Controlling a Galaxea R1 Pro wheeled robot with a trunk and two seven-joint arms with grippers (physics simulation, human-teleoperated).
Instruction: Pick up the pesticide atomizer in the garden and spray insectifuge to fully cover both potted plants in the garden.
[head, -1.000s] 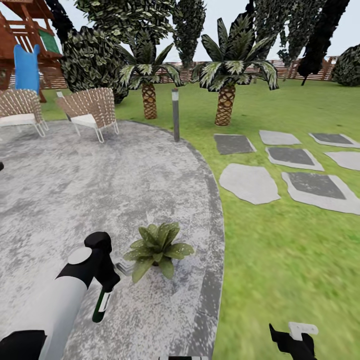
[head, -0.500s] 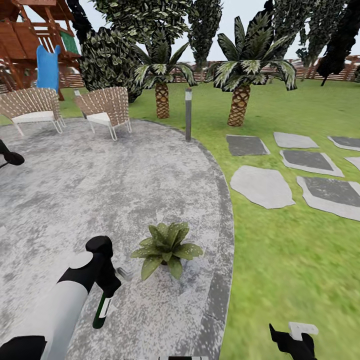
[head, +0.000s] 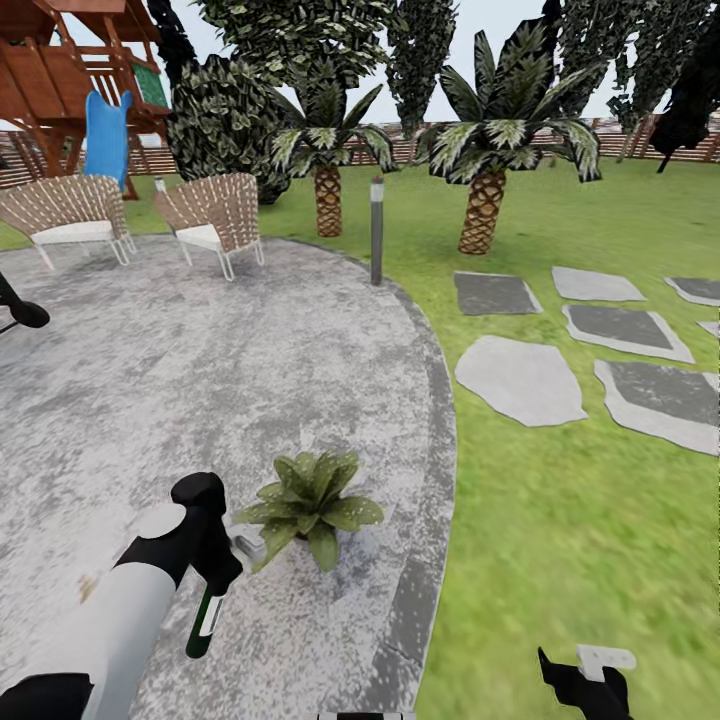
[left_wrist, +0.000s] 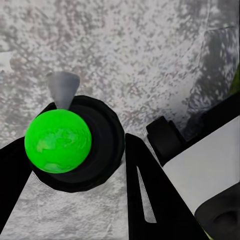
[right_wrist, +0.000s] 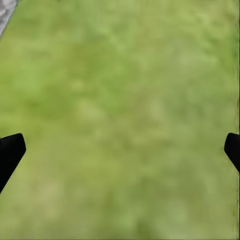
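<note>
Left hand (head: 212, 572) is clamped on the pesticide atomizer (head: 204, 620). In the head view the bottle hangs below the hand, dark green body down and slightly tilted, over the grey patio (head: 180, 400). In the left wrist view its round dark body and bright green end (left_wrist: 58, 141) sit between the two black fingers (left_wrist: 150, 195), with a grey cone-shaped nozzle tip (left_wrist: 62, 87) poking out past it.

One potted plant (head: 308, 503) sits on the patio just beside the held bottle, near the paved edge where the lawn (head: 560, 480) starts. The nozzle looks aimed roughly toward its leaves, but I can't confirm exact aim. No second plant visible here.

Right hand (head: 585, 685) is low at the robot's right, over grass. In the right wrist view its fingertips (right_wrist: 10, 152) sit at opposite edges, so it is spread wide and empty.

Handling, my read: the bottle is small, rigid and light, likely smooth plastic, so it could twist in a two-finger pinch. The best hold is around the cylindrical body below the trigger head, which keeps the nozzle free. The current grip looks to be on the upper body or neck, which seems adequate; watch for the bottle rotating when the wrist tips to aim.

Step in hand: spraying this first plant. Leaves are soft, so keep the nozzle off them.
</note>
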